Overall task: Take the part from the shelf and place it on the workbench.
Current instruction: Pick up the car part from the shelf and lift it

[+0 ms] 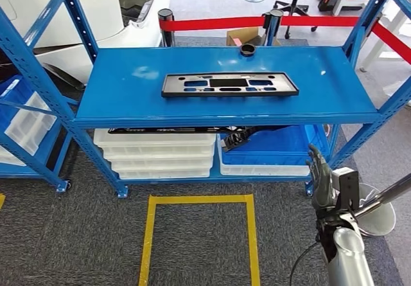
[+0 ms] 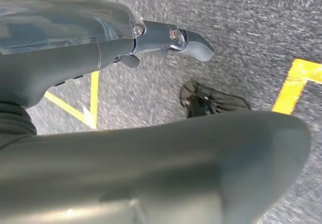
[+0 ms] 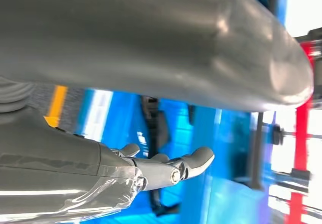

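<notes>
The right hand (image 1: 321,182) stands raised at four o'clock in the head view, fingers extended and apart, holding nothing, just off the shelf (image 1: 121,106)'s front right post. The left hand (image 2: 167,38) hangs over grey carpet (image 2: 246,27), fingers straight, empty. The long black part (image 1: 230,84) lies flat mid-shelf at twelve o'clock, bare blue surface on every side

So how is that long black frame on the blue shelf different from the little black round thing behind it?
The black frame is a long, flat rectangle with cut-out slots showing the blue shelf through them; the round black part is a small ring or cup with one opening. The frame lies mid-shelf, the round part at the back edge. Both are black and rest untouched on the top shelf.
</notes>
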You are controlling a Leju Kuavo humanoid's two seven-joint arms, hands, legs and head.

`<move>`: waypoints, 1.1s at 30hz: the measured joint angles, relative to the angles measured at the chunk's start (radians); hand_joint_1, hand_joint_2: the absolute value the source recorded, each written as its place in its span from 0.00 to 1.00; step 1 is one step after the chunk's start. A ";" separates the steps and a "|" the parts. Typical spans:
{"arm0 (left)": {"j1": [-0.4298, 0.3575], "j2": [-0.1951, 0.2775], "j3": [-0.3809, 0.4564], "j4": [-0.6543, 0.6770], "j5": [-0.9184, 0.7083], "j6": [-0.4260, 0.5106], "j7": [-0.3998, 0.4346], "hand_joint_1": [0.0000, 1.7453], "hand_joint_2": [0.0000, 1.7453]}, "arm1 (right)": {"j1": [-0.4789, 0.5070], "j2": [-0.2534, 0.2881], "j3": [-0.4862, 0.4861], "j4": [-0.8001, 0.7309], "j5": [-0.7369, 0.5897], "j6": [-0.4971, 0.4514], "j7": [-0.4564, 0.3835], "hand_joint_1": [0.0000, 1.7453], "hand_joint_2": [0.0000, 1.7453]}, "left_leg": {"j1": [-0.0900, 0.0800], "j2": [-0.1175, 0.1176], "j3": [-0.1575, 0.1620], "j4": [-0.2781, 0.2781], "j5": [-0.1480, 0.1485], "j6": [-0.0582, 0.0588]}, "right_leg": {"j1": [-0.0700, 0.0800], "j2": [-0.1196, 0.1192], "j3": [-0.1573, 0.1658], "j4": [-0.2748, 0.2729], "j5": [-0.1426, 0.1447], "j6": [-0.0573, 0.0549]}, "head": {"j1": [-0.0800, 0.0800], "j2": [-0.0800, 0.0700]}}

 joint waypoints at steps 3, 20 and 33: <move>-0.008 0.003 -0.041 0.008 0.042 0.009 -0.005 0.00 0.00 | -0.024 -0.011 0.040 -0.094 -0.014 0.012 -0.017 0.00 0.00 | 0.001 0.014 -0.004 0.001 -0.005 -0.014 | 0.003 0.018 -0.006 -0.006 -0.004 -0.023 | -0.002 0.000; -0.057 0.021 -0.286 0.060 0.292 0.044 -0.036 0.00 0.00 | -0.154 -0.068 0.272 -0.587 -0.089 0.071 -0.100 0.00 0.00 | 0.005 -0.042 -0.038 0.022 0.010 0.019 | 0.007 0.078 -0.035 0.035 -0.028 -0.006 | -0.001 0.000; -0.073 0.025 -0.416 0.083 0.388 0.050 -0.049 0.00 0.00 | -0.209 -0.095 0.382 -0.776 -0.123 0.083 -0.132 0.00 0.00 | -0.015 0.051 -0.026 0.018 0.000 0.016 | 0.041 -0.009 -0.016 -0.012 0.006 -0.052 | -0.001 0.000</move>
